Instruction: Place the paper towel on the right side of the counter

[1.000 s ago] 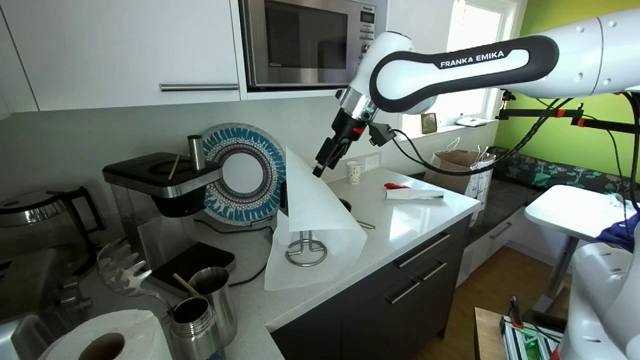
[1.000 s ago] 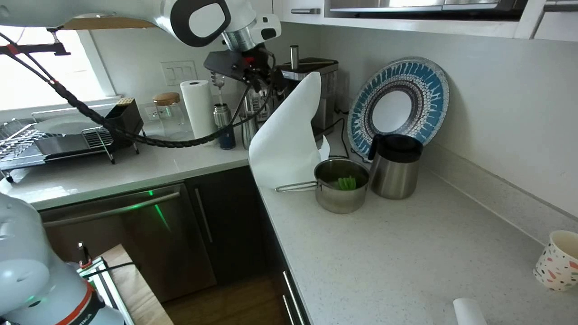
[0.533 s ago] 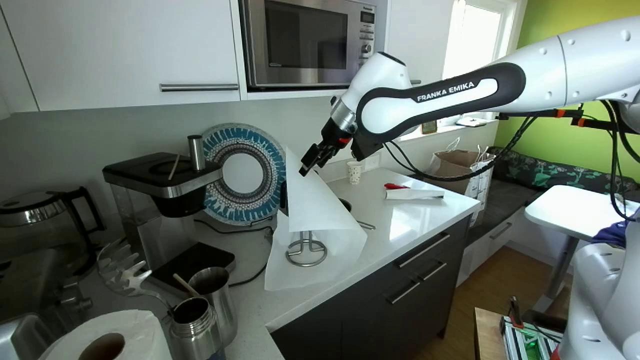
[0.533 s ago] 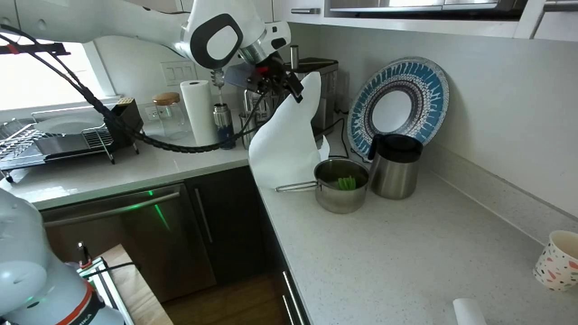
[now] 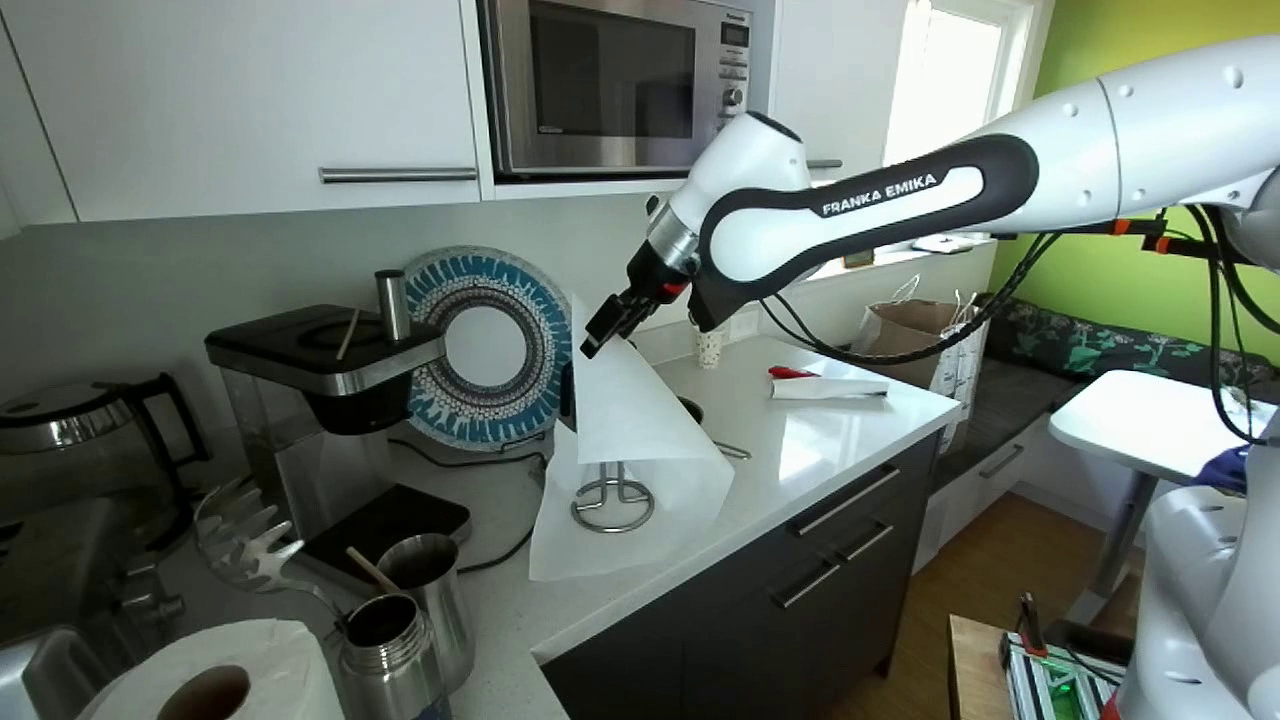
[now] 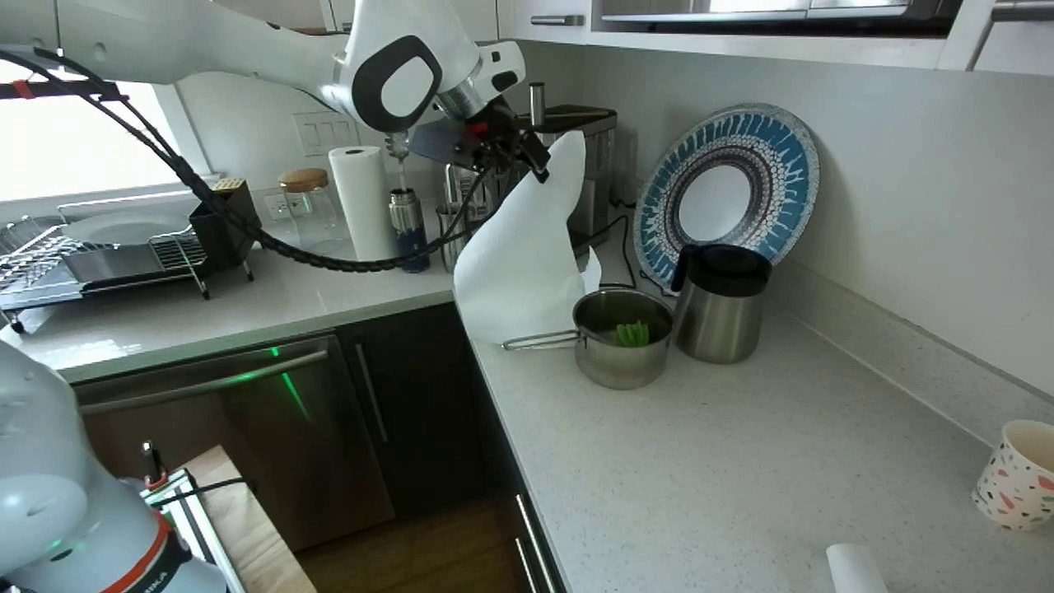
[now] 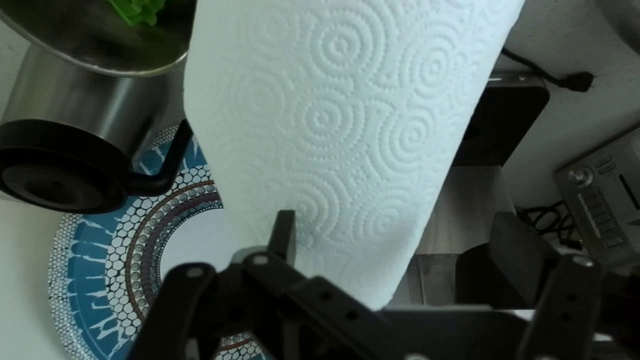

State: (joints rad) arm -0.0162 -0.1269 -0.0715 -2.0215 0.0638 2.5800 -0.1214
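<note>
The paper towel (image 5: 640, 410), a limp white sheet, stands draped in a raised fold on the counter (image 5: 850, 430), with a round metal wire piece (image 5: 612, 500) under it. It also shows in an exterior view (image 6: 527, 272) beside a pot. In the wrist view the towel (image 7: 335, 120), embossed with circles, fills the middle. My gripper (image 5: 590, 345) is at the towel's raised top; it also shows in an exterior view (image 6: 539, 169). In the wrist view my gripper (image 7: 395, 217) is open, one finger over the towel, the other beyond its edge. Contact cannot be told.
A steel pot (image 6: 622, 350) with green contents and a steel jug (image 6: 723, 305) stand beside the towel. A patterned plate (image 5: 485, 345) leans on the wall. A coffee maker (image 5: 330, 345) stands close by. A speckled cup (image 6: 1017, 476) and a white roll-shaped item (image 5: 828, 388) lie farther along.
In the exterior views my arm has moved and my gripper has come across to the towel's top, most of it in the first half second. The paper towel has not visibly moved.
</note>
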